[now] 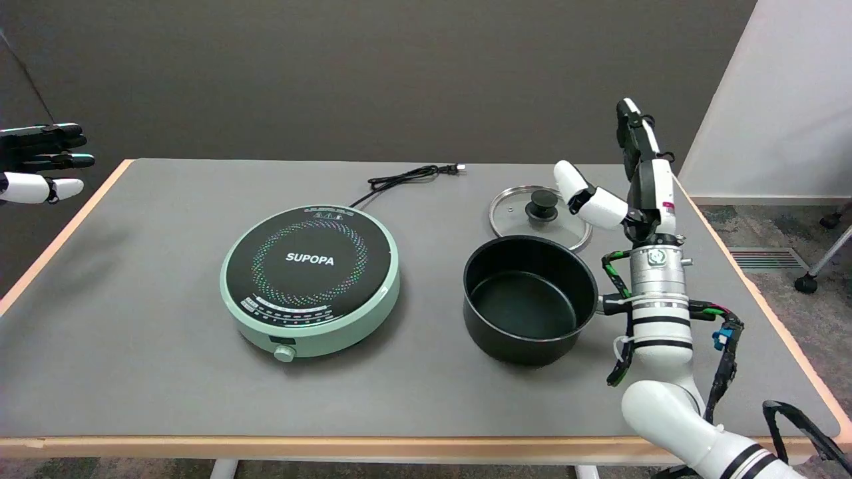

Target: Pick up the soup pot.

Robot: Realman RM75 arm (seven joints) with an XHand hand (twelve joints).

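The soup pot (526, 299) is black and empty, standing upright on the grey table (133, 372) right of centre. Its handle points right and is mostly hidden behind my right wrist. My right hand (629, 183) is raised in the air just right of the pot and above its handle, fingers spread and pointing upward, holding nothing and not touching the pot. The thumb reaches left over the glass lid's edge in the picture.
A glass lid (539, 213) with a black knob lies flat just behind the pot. A mint-green induction cooker (311, 276) sits left of table centre, its black cord (406, 178) trailing toward the back. The idle left hand (40, 163) hangs at upper left.
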